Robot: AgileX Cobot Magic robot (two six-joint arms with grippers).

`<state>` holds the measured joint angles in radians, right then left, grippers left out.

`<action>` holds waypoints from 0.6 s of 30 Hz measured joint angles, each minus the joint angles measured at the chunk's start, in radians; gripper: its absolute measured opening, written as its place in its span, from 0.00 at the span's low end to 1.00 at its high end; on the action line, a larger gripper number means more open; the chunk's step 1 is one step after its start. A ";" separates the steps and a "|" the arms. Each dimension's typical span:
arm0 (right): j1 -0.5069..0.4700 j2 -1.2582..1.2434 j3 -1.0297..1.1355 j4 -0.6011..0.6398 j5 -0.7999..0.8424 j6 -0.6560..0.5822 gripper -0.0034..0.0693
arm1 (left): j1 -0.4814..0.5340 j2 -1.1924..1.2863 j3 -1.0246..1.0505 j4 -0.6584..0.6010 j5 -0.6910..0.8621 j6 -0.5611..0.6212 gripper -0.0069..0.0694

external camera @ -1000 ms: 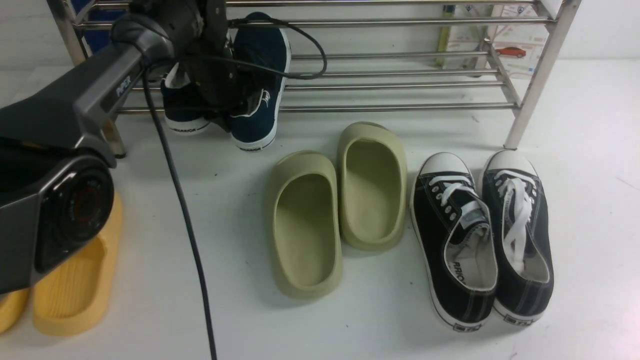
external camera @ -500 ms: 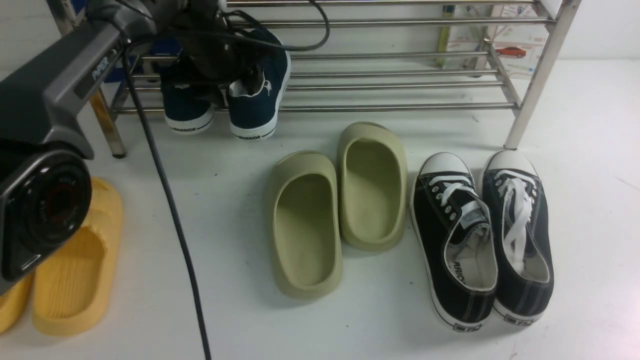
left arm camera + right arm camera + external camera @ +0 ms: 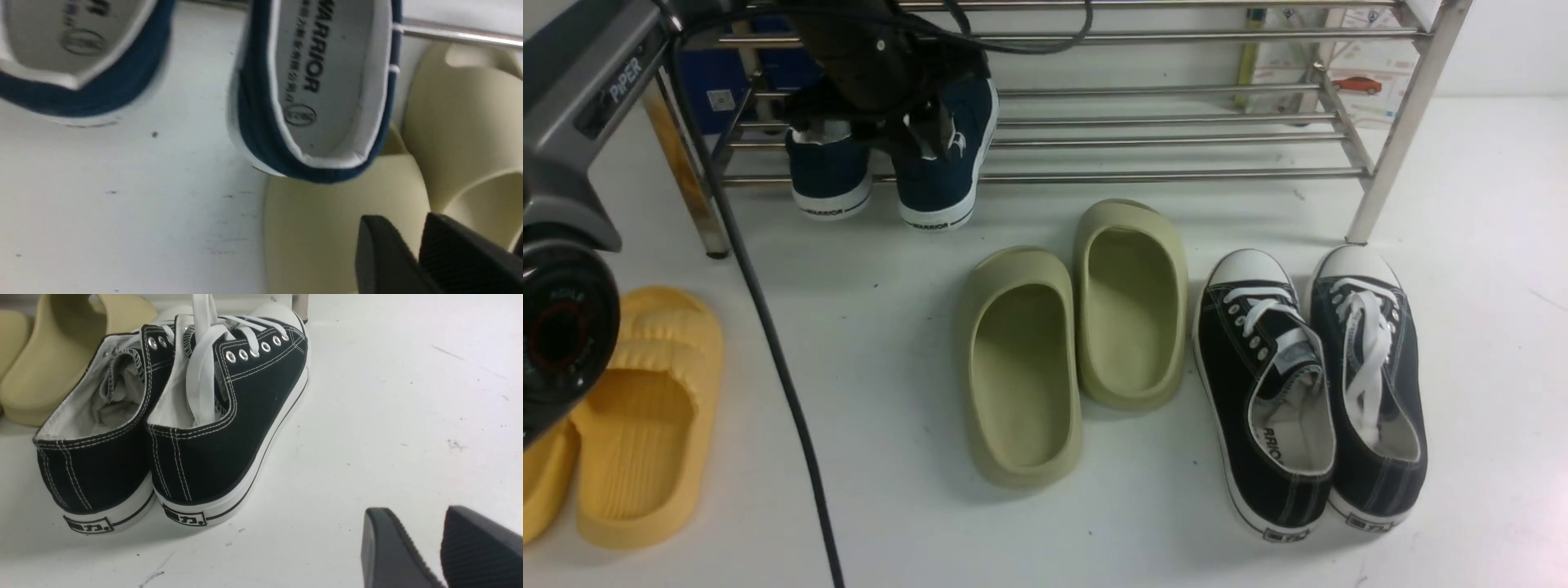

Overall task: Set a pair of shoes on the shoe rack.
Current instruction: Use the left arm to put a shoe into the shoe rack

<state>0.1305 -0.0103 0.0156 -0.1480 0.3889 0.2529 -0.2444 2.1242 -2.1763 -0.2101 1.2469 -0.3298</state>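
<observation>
Two navy slip-on shoes rest side by side at the left end of the steel shoe rack (image 3: 1176, 174), heels overhanging its front bar: the left shoe (image 3: 829, 175) and the right shoe (image 3: 943, 180). In the left wrist view both white-lined heels show, the left shoe (image 3: 94, 90) and the right shoe (image 3: 261, 122). My left gripper (image 3: 402, 222) hovers just above and behind the heels, narrowly open with nothing between its fingers. My right gripper (image 3: 412, 512) is open over bare table beside the black sneakers.
Two olive clogs (image 3: 1021, 367) (image 3: 1131, 302) lie in front of the rack's middle. A pair of black lace-up sneakers (image 3: 1266, 392) (image 3: 1372, 384) sits at the right. Yellow slippers (image 3: 637, 425) lie at the near left. The left arm (image 3: 580, 90) and its cable cross the left side.
The left gripper has let go of the right navy shoe, which now rests on the rack beside the other. The left arm has risen and drawn back from the shoes.
</observation>
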 joint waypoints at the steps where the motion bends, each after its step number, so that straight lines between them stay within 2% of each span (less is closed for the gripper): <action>1: 0.000 0.000 0.000 0.000 0.000 0.000 0.38 | 0.000 0.006 0.020 -0.037 0.001 0.018 0.19; 4: 0.000 0.000 0.000 0.000 0.000 0.000 0.38 | 0.000 0.034 0.053 -0.051 -0.001 0.032 0.07; 8: 0.000 0.000 0.000 0.000 0.000 0.000 0.38 | 0.000 0.071 0.058 -0.018 -0.019 0.032 0.07; 18: 0.000 0.000 0.000 0.000 0.000 0.000 0.38 | -0.002 0.100 0.058 0.089 -0.079 -0.061 0.07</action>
<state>0.1305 -0.0103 0.0156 -0.1480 0.3889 0.2529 -0.2463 2.2237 -2.1184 -0.1215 1.1677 -0.3912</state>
